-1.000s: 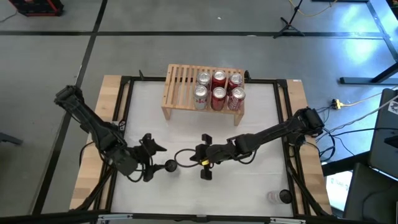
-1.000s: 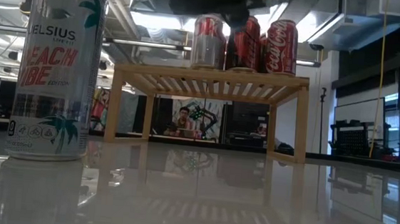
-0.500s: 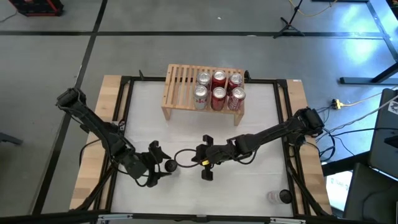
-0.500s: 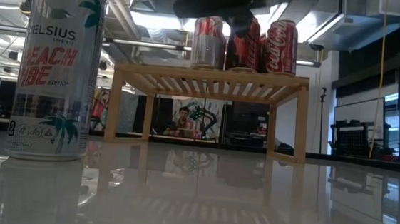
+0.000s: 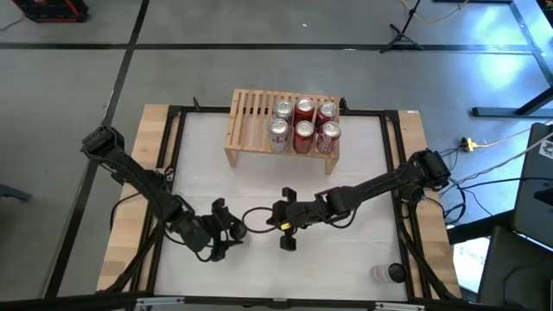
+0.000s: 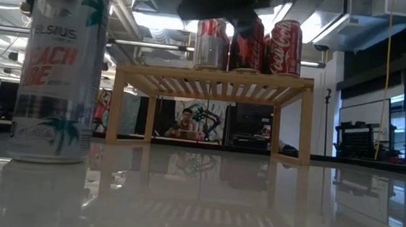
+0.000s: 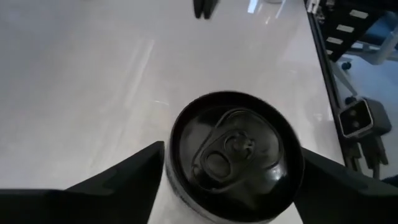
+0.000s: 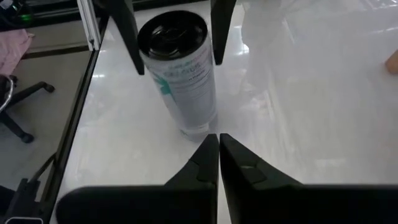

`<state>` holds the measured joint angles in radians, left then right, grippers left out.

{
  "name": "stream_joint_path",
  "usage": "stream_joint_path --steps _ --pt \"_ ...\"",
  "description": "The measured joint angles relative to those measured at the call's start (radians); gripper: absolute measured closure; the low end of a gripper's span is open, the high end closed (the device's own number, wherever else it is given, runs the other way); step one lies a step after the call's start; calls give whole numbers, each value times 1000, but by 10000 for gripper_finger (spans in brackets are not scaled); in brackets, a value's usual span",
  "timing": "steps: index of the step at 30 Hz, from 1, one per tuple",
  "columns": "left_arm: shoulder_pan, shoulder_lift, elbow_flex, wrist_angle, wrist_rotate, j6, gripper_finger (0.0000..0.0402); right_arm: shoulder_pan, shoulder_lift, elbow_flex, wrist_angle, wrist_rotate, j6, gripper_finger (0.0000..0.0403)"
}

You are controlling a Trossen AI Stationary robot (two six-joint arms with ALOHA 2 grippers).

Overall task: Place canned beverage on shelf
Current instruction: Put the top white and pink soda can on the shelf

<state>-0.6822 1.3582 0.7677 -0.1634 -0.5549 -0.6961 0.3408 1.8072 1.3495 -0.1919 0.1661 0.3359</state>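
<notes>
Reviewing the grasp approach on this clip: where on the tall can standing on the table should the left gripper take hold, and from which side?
Probably on the tall can upper side wall, coming down from above. It stands upright with a round body, and the left gripper already has a finger on either side of its top, open. The right gripper waits shut nearby.

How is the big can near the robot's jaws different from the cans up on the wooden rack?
The tall white can stands on the table, between the open left gripper jaws; the red cans sit on the shelf, shorter and ungripped. All stand upright.
</notes>
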Motion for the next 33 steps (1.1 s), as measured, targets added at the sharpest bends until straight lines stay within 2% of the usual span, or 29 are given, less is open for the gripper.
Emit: stream_joint_path --steps 6,10,14,19,23,29,33 --pt "43 -8 3 -1 44 21 165 -1 -58 -1 -81 0 -3 391" --pt "69 -36 56 -51 88 48 170 -1 -146 -1 -179 0 -1 391" --pt "109 -92 203 -144 131 86 170 -1 -262 -1 -270 -2 -1 391" --pt "191 -101 455 -439 148 169 170 -2 -384 -1 -381 6 -25 391" --pt "299 -105 632 -609 163 233 167 -8 -464 -1 -461 21 -44 391" --pt "478 -103 815 -709 200 315 165 -36 -573 -1 -580 0 -87 391" --pt "606 -102 883 -741 213 345 164 -78 -655 -1 -664 -10 -121 391"
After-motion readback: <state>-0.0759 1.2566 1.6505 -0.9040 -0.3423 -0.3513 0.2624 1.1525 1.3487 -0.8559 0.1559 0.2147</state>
